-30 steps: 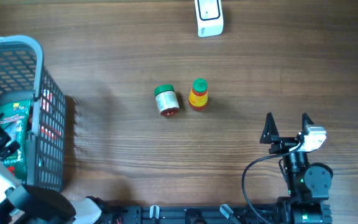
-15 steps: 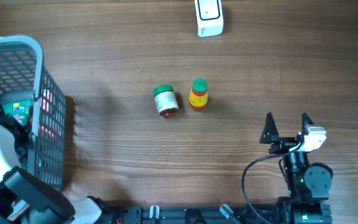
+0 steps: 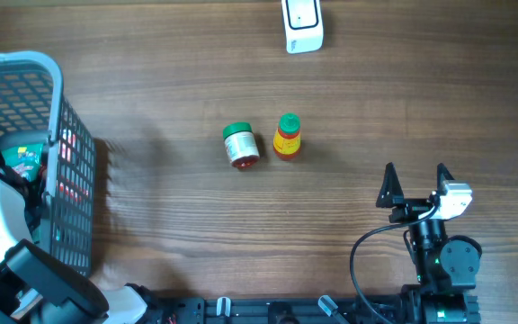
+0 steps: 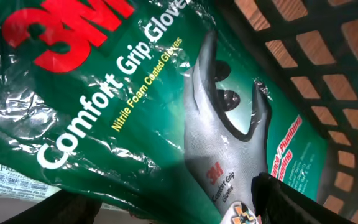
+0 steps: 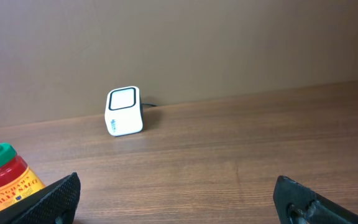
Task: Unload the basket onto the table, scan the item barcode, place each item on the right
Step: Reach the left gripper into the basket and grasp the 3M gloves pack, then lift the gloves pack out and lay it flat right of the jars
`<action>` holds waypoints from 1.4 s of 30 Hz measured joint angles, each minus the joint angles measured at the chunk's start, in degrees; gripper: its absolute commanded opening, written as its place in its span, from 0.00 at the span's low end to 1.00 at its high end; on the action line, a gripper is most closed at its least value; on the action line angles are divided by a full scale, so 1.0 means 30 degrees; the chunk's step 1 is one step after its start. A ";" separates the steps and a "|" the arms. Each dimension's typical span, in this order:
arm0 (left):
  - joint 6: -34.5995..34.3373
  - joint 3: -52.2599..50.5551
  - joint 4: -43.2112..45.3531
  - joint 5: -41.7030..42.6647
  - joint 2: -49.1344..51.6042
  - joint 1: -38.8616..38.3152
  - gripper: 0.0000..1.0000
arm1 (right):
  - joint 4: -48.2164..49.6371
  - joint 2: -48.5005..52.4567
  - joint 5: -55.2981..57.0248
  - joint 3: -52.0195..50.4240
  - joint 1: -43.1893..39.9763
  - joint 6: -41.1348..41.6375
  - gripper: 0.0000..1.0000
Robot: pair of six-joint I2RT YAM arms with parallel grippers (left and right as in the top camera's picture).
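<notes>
We counted 1 basket (image 3: 25,61) at 9 o'clock, 1 pack of gloves (image 4: 135,106) in it, 1 scanner (image 3: 302,25) at 12 o'clock, 1 jar (image 3: 240,145) and 1 sauce bottle (image 3: 287,136) centrally.

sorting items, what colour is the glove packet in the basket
Dark green glove packet, red logo, white lettering; best in the left wrist view.

Green glove pkg (image 4: 92,87), grey basket (image 3: 18,60).
</notes>
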 measured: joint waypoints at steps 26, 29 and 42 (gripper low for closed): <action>0.3949 0.1974 0.0772 0.2404 -0.1778 0.0153 0.04 | 0.0000 0.0000 0.0000 0.0000 0.0000 -0.0051 1.00; 0.5027 0.2929 0.0379 0.2987 -0.4240 0.0153 0.04 | 0.0000 0.0000 0.0000 0.0000 0.0000 -0.0051 1.00; 1.1438 0.3534 0.1836 0.9537 -1.4542 -0.2288 0.04 | 0.0000 0.0000 0.0000 0.0000 0.0000 -0.0051 1.00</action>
